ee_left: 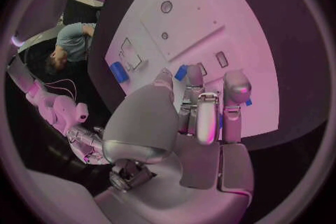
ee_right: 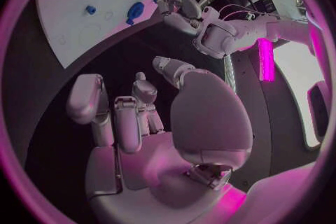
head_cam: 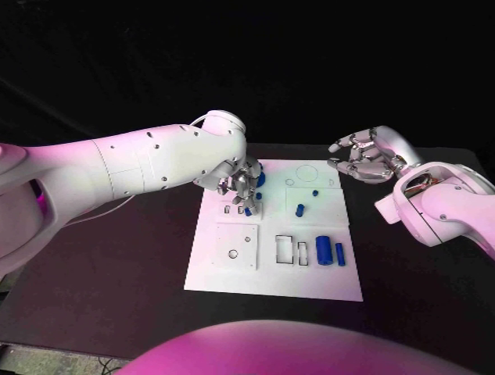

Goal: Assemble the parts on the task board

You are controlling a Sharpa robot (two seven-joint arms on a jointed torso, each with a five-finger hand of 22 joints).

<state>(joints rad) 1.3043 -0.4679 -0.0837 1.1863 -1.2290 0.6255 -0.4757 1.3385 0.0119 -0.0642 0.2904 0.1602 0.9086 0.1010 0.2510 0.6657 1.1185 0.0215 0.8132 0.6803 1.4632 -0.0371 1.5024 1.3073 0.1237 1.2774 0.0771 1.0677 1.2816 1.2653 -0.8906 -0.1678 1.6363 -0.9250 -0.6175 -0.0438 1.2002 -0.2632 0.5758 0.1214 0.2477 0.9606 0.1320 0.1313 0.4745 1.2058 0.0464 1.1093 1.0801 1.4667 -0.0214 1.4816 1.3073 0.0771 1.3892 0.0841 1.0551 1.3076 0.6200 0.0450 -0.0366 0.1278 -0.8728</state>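
Observation:
The white task board (head_cam: 275, 269) lies in the middle of the black table. Blue parts stand or lie on it: two long ones (head_cam: 324, 251) near the right edge, smaller ones (head_cam: 300, 208) further back. My left hand (head_cam: 242, 187) reaches down over the board's far left part, its fingertips (ee_left: 198, 79) bunched above a small blue part (head_cam: 249, 209), with another blue part (head_cam: 260, 180) beside it. It holds nothing. My right hand (head_cam: 366, 156) hovers off the board's far right corner, fingers loosely bent, holding nothing (ee_right: 140, 123).
Empty outlined slots (head_cam: 285, 248) and a square plate with small holes (head_cam: 236, 246) take up the board's near left half. Black table surface (head_cam: 123, 258) lies on both sides of the board.

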